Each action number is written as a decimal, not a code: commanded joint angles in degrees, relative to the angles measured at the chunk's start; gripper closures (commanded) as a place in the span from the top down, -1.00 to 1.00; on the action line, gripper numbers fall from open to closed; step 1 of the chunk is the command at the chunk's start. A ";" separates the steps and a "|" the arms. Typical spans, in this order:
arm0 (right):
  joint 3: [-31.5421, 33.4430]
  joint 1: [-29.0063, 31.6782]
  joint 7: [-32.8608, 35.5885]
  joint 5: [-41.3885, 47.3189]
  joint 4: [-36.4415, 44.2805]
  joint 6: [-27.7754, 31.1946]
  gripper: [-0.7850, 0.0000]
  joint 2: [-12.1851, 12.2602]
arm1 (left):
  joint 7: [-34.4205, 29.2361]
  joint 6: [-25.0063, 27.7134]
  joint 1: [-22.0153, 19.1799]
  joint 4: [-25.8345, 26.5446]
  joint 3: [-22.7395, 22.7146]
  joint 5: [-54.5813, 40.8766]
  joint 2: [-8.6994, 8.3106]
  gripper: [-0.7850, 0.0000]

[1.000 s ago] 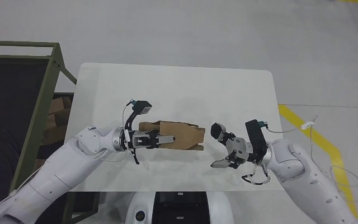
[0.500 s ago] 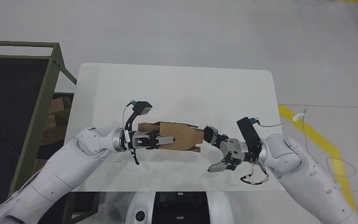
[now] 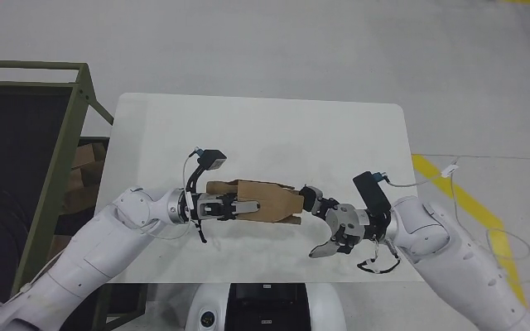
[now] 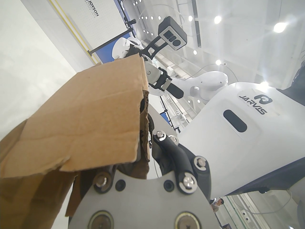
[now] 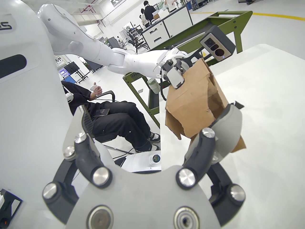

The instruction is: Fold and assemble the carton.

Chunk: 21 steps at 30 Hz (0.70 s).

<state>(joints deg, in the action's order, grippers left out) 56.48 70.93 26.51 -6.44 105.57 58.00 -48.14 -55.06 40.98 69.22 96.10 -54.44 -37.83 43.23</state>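
Note:
A brown carton point(image 3: 261, 201), partly folded with loose flaps, is held over the front middle of the white table point(image 3: 248, 124). My left gripper point(image 3: 224, 207) is shut on the carton's left end. In the left wrist view the carton point(image 4: 83, 120) hides one finger; the other dark finger point(image 4: 171, 151) presses its edge. My right gripper point(image 3: 320, 224) is open at the carton's right end. One of its fingers point(image 5: 228, 125) lies against a flap of the carton point(image 5: 195, 101), and the other point(image 5: 81, 125) stands free. The left gripper point(image 5: 176, 75) clamps the carton's left end.
A green metal frame cart point(image 3: 50, 124) stands just off the table's left edge, with cardboard pieces point(image 3: 83, 178) inside it. A yellow floor line point(image 3: 439, 178) runs past the right side. The table's back half is bare.
My right gripper has moved left toward the carton, and one finger now touches its right end. The left arm and the carton have stayed where they were.

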 commanded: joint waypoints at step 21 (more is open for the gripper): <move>-0.68 -1.35 -3.53 -7.73 6.21 0.00 1.00 0.11 | -2.14 -1.71 0.01 -0.62 -0.92 0.64 1.88 -1.00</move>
<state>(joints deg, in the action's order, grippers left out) 55.98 69.78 23.00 -13.58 111.82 58.00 -47.96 -57.12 39.33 69.22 95.47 -55.36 -37.25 45.04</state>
